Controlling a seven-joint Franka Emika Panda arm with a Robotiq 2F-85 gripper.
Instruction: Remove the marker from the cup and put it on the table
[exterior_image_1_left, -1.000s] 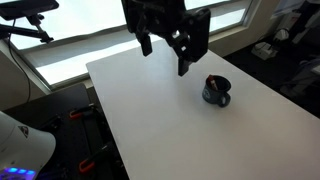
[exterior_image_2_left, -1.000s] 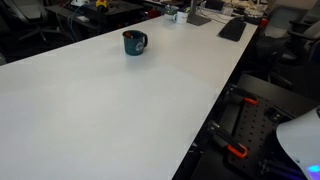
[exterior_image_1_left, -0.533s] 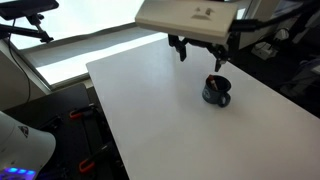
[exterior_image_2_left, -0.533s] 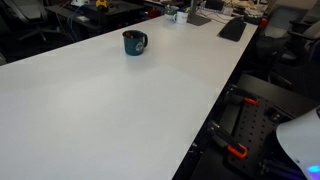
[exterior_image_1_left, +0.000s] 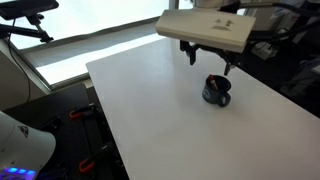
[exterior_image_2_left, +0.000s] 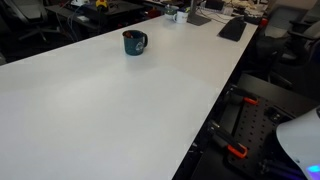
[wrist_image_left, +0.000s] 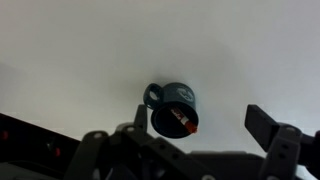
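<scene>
The dark blue cup (exterior_image_1_left: 216, 92) stands on the white table (exterior_image_1_left: 150, 110) near its far side, and shows in both exterior views (exterior_image_2_left: 134, 42). In the wrist view the cup (wrist_image_left: 166, 100) lies below me with the marker (wrist_image_left: 181, 121) leaning inside it, red end at the rim. My gripper (exterior_image_1_left: 209, 62) hangs open and empty high above the cup. In the wrist view the fingers (wrist_image_left: 200, 128) stand wide on either side of the cup's mouth. In the exterior view that takes in the length of the table the gripper is out of view.
A dark keyboard (exterior_image_2_left: 232, 28) and small items (exterior_image_2_left: 175, 14) lie at the table's far end. Office chairs (exterior_image_2_left: 30, 35) stand beyond the table. The table's edge (exterior_image_1_left: 100, 100) drops to a dark floor beside a bright window (exterior_image_1_left: 90, 35).
My gripper has swung across and come down from left of the cup to right over it. The cup and marker have not moved.
</scene>
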